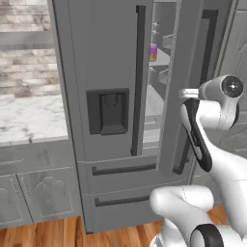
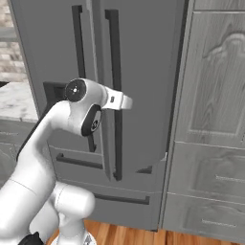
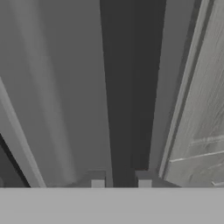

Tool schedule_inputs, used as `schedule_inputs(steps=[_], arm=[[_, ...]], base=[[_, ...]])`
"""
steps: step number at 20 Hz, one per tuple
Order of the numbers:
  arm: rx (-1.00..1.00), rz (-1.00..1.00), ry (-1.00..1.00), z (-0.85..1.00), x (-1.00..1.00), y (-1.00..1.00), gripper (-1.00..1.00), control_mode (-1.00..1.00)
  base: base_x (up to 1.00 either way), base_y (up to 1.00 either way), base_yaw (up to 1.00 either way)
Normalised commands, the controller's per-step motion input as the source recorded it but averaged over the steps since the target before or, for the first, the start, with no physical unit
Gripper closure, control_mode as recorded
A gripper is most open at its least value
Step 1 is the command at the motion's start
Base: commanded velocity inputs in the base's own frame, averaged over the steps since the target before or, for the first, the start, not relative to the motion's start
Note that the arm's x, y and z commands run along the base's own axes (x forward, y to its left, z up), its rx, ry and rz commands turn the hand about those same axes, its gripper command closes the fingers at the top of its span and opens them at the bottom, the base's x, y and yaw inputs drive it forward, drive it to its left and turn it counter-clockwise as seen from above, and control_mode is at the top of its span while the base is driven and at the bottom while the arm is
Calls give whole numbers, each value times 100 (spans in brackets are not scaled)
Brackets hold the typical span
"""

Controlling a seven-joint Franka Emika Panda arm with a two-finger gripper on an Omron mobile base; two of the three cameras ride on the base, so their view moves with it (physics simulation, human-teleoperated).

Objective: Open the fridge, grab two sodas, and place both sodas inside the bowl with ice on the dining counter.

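The grey fridge (image 1: 111,72) has its right door (image 1: 185,72) swung partly open, and shelves show through the gap. A purple-to-orange soda (image 1: 153,53) stands on an upper shelf inside. My gripper (image 1: 184,94) is at that door's long dark handle (image 2: 115,57), about halfway up. In the hand view the handle (image 3: 127,96) runs straight between the two fingertips (image 3: 97,182), so the gripper (image 3: 120,182) is shut on it. From the right base view the gripper (image 2: 125,101) reaches the handle from the left. The bowl and the dining counter are out of view.
A white marble counter (image 1: 29,118) on grey cabinets (image 1: 38,193) stands left of the fridge, under a brick wall. Tall grey cabinets and drawers (image 2: 210,143) stand close on the fridge's right. Fridge drawers (image 1: 120,190) sit below the doors, over a wooden floor.
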Motion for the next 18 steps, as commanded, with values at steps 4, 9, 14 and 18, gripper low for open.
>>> schedule_inputs(steps=[4,9,14,18], arm=[[0,-1,0,32,-94,-33,-100,-100],[0,-2,0,-6,-48,-19,-100,-100],[-6,0,-8,-8,-45,41,-100,-100],[-19,0,-22,47,-55,81,-100,-100]], base=[[0,0,0],[0,0,0],[0,0,0],[0,0,0]])
